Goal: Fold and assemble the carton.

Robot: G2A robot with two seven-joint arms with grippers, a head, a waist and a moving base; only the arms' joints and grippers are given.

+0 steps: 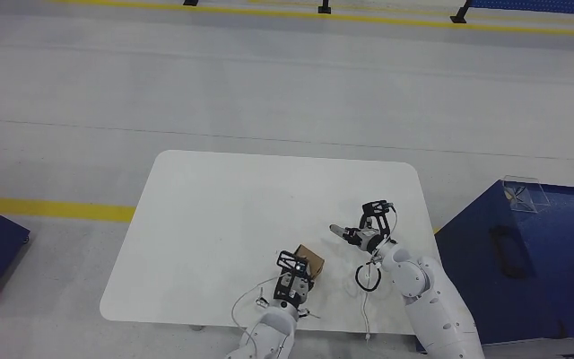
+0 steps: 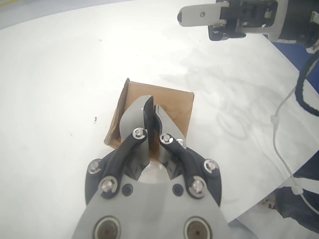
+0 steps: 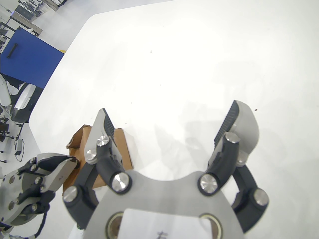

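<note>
The left gripper [image 2: 152, 105] has its fingers pressed together over the top panel of the brown carton [image 2: 174, 103], coming in from the carton's robot-facing edge; whether they pinch any cardboard cannot be told. The carton lies flat, with a ragged flap standing along its left side. Off the carton's right side and apart from it, the right gripper [image 3: 169, 106] hangs with fingers spread wide. Under the carton is the white table [image 2: 62, 63], whose near edge is close by.

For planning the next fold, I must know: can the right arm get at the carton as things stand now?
Probably yes. The right gripper is open beside the carton, with only table between them. The left gripper, fingers shut, is over the carton's top, so likely only the facing side is free.
</note>
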